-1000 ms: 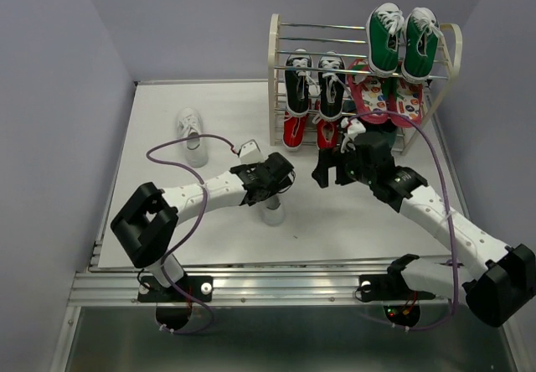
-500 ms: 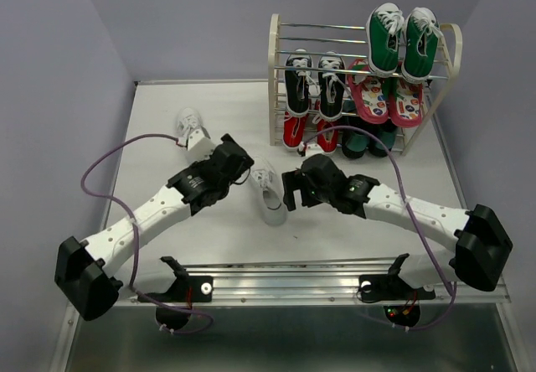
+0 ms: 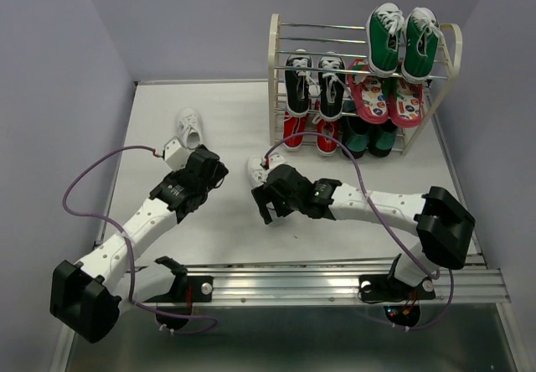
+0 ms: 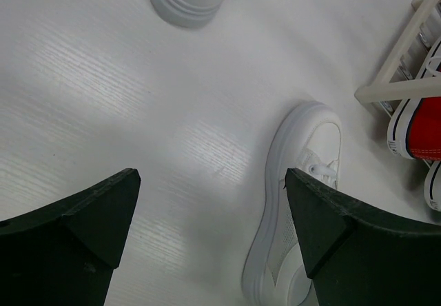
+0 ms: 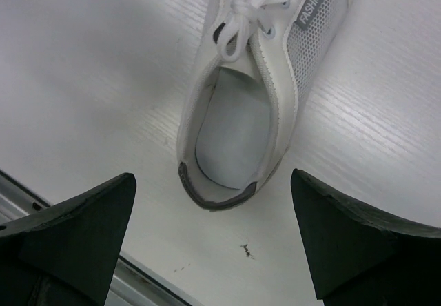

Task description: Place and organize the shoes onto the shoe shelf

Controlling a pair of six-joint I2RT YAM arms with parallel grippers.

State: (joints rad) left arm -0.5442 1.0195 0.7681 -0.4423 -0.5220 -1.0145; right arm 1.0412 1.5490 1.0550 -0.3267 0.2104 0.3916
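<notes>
One all-white shoe [image 5: 255,92] lies on the table with its heel toward my right gripper [image 5: 212,178], which hovers open over that heel without touching it. From above, only the shoe's toe [image 3: 256,169] shows beside the right gripper [image 3: 266,198]. My left gripper [image 3: 216,169] is open and empty to the left of this shoe [image 4: 296,202]. The second white shoe [image 3: 189,126] lies farther back left. The shoe shelf [image 3: 275,70] holds black sneakers [image 3: 300,83] on a middle tier and red sneakers [image 3: 293,131] at the bottom.
Green sneakers [image 3: 402,37] sit on the shelf's top tier, pink flip-flops [image 3: 381,95] below them, and a dark pair [image 3: 368,137] at bottom right. A metal rail [image 3: 293,281] runs along the table's front edge. Walls close in on both sides.
The right gripper has swung from the shelf front down and left to the white shoe's heel. The left gripper has drawn back to the left, off that shoe.
</notes>
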